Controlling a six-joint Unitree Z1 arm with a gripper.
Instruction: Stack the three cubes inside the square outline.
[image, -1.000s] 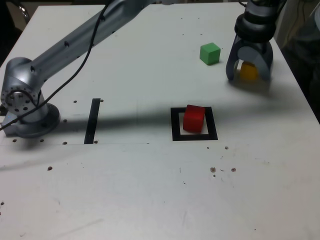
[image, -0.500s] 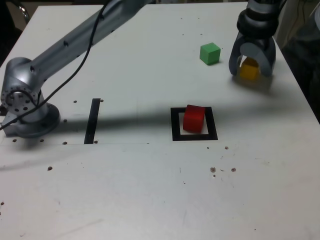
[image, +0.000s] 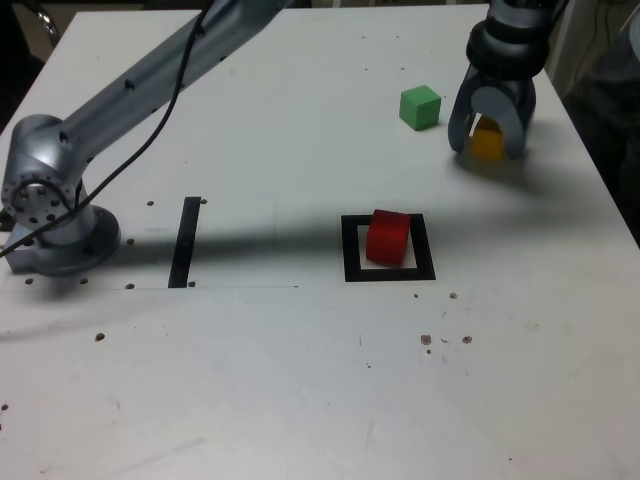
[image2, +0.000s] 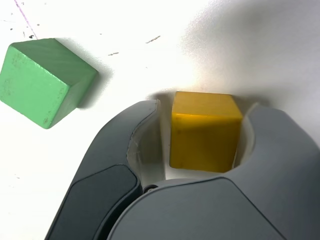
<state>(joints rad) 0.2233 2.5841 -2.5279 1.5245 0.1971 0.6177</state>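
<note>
Grasping is the step in hand, as we judge it. In the exterior view, the hand (image: 488, 140) stands over the yellow cube (image: 487, 143) at the far right of the table (image: 300, 380), its jaws narrowed around the cube, which sits between them on the table surface; the green cube (image: 420, 107) lies just to the exterior view's left of the hand, apart from it. Nearer the camera, the square outline (image: 389, 248) holds the red cube (image: 388, 237), which sits toward the outline's far edge and overlaps the black frame there; nothing else is in it. In the wrist view, we see the yellow cube (image2: 205, 131) flush against one jaw, while a thin gap shows on the other side, so we cannot tell whether the grip is firm yet. The green cube (image2: 42, 81) sits clear of the dark jaw beside it. To do this well, we would close until both jaws bear squarely on opposite faces, then lift straight up so the green cube is not nudged. For the stack, we would set the yellow cube level and centred on the red one, which leans toward the frame's edge.
</note>
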